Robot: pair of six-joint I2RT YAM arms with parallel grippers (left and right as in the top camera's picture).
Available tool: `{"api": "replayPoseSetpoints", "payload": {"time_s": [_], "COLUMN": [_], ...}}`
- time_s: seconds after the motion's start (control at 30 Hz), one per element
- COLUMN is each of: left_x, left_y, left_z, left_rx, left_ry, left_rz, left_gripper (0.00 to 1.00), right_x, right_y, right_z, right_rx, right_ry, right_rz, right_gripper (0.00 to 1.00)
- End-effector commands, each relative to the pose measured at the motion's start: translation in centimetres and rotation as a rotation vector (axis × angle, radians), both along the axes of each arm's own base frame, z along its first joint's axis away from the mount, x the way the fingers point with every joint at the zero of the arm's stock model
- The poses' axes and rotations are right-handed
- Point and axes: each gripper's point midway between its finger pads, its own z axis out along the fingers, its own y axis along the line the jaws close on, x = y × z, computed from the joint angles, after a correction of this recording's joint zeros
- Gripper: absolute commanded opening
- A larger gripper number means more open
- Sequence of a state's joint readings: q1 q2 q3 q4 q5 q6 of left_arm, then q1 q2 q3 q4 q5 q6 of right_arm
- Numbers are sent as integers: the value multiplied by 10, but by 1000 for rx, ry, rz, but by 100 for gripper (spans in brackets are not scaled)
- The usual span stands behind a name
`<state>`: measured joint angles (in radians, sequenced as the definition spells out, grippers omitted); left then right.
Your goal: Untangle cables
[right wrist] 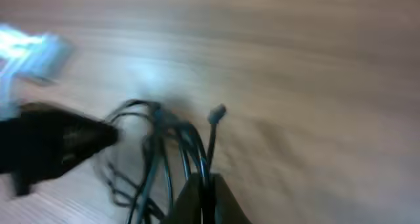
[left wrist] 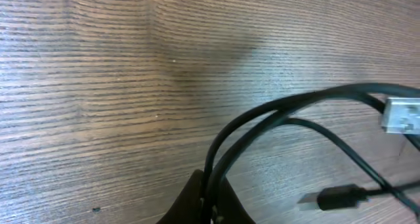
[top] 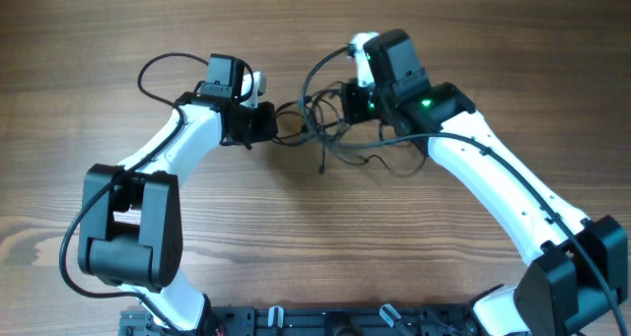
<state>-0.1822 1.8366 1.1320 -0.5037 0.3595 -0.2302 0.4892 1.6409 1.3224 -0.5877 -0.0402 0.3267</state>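
left gripper (left wrist: pixel 211 194), right gripper (right wrist: pixel 207 191) — both clamping cables (left wrist: pixel 262 114)

Robot arms: two, the left arm (top: pixel 187 139) and the right arm (top: pixel 493 168). Grippers: two, the left gripper (top: pixel 268 125) and the right gripper (top: pixel 343 103). Tangled bundle of cables (top: pixel 317 131): one; the number of separate cords cannot be told. Plug ends seen: one black plug (left wrist: pixel 341 198), one silver connector (left wrist: pixel 401 114), one small plug (right wrist: pixel 216 112); whether any repeat across views cannot be told. Surface: one wooden table (top: pixel 99 40).
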Motion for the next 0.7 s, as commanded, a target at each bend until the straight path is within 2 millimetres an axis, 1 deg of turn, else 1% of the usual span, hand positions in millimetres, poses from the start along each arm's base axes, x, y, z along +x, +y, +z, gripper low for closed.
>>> {"api": "replayPoseSetpoints", "payload": {"time_s": [0.0,0.07,0.13,0.2,0.23,0.3,0.33,0.37,0.4,0.43,0.47,0.5,0.57,0.63,0.67], "left_x": [-3,-3,-3,-3,-2,-3,-3,-3,-3,-3,-3,-3,-3,-3,-3], "left_y": [6,6,6,18,23,33,35,35,35,35,35,35,34,34,31], "left_z": [-8,-8,-8,-13,-14,-17,-18,-18,-18,-18,-18,-18,-17,-17,-17], "left_rx": [28,28,30,99,123,167,178,179,179,179,179,179,178,175,164], "left_ry": [14,14,14,14,16,32,34,34,34,34,33,33,33,33,35], "left_rz": [-3,-3,-2,23,38,96,105,106,105,105,105,105,103,101,93], "left_gripper": [7,7,8,8,9,9,9,10,10,10,10,9,7,7,7], "right_x": [3,-6,-16,-23,-25,-30,-33,-37,-39,-41,-43,-45,-43,-36,-34], "right_y": [-72,-86,-106,-123,-126,-125,-118,-106,-98,-90,-74,-57,-29,-25,-21], "right_z": [-3,-8,-10,-9,-9,-13,-17,-22,-26,-28,-30,-30,-27,-28,-33], "right_rx": [-120,-175,-279,-359,-376,-361,-330,-279,-253,-240,-209,-182,-139,-156,-166], "right_ry": [8,32,37,30,33,64,97,147,176,197,225,235,198,161,157], "right_rz": [-500,-556,-594,-645,-648,-656,-632,-593,-559,-503,-379,-237,13,69,106], "right_gripper": [4,4,4,4,4,4,4,5,8,18,46,58,75,77,77]}}
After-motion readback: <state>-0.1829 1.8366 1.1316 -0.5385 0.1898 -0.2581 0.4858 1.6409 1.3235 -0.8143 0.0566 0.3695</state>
